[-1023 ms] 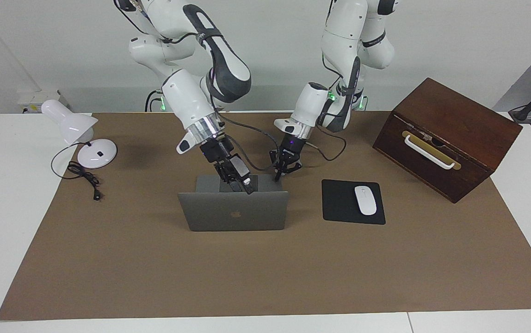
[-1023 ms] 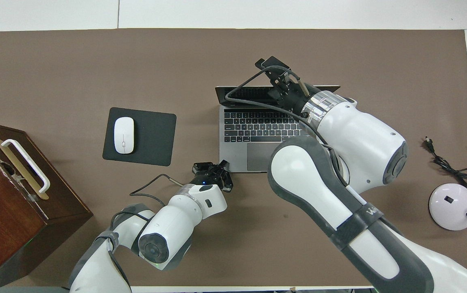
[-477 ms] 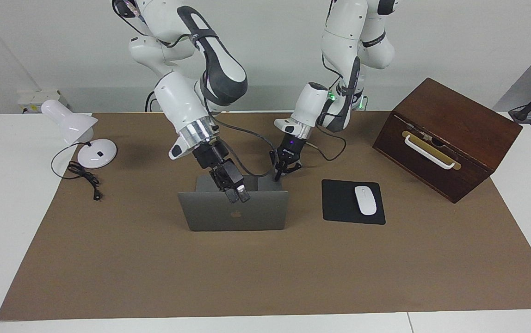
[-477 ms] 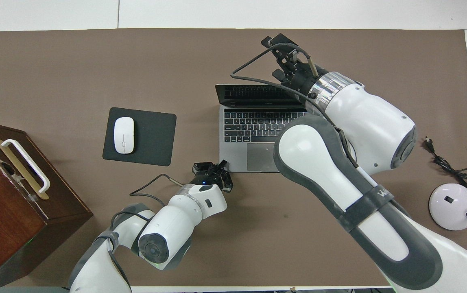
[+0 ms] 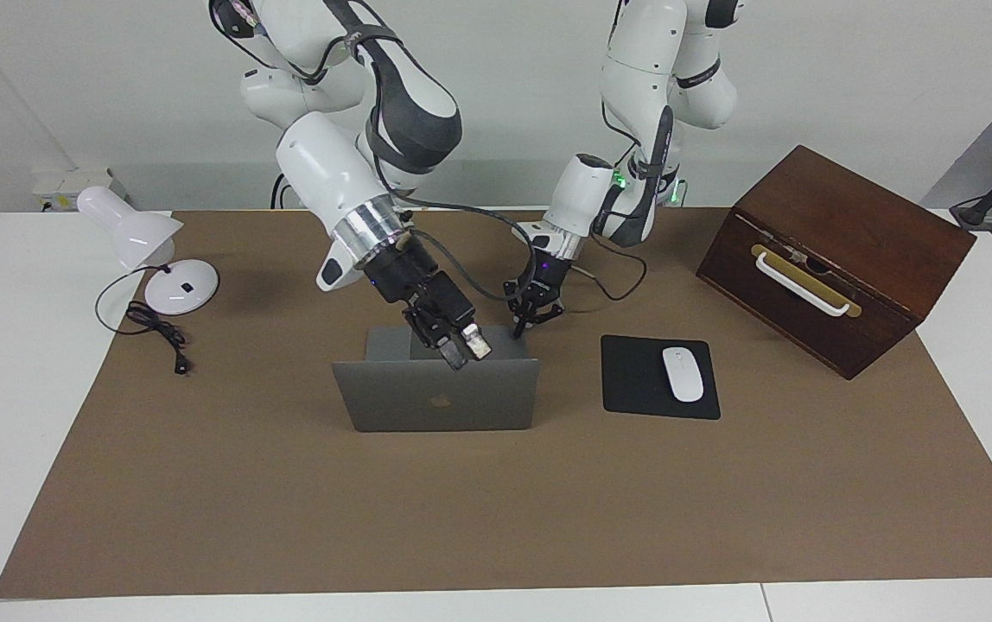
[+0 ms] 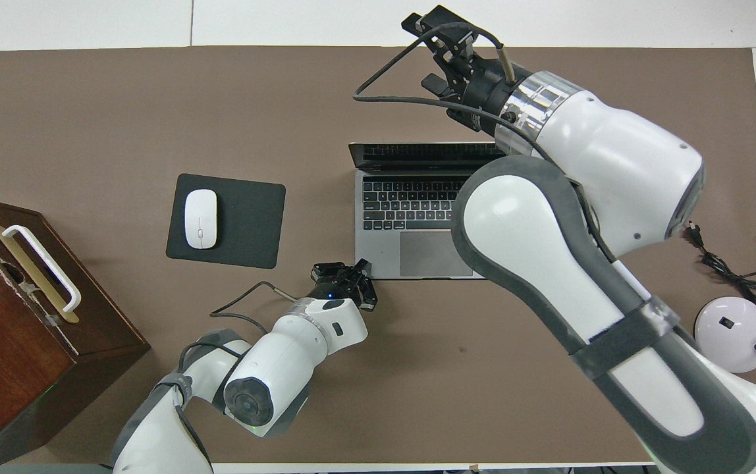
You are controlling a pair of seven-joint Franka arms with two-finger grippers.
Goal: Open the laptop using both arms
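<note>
On the brown table mat (image 5: 496, 510), a black mouse pad (image 5: 634, 380) carrying a white mouse (image 5: 683, 373) lies beside the thin silver-grey metal laptop (image 5: 435, 397), toward the left arm's end; a dark wooden box with a white handle (image 5: 833, 259) stands past it at that end. A white desk lamp (image 5: 137, 233) with its black cord sits at the right arm's end. The laptop stands open near the mat's middle, lid upright, keyboard facing the robots. The left gripper (image 5: 520, 326), fingertips pressed together and holding nothing, rests at the base's corner nearest the robots. The right gripper (image 5: 466, 347) hangs over the lid's top edge; it is well clear of the lid, but how wide its fingers stand, I cannot tell.
</note>
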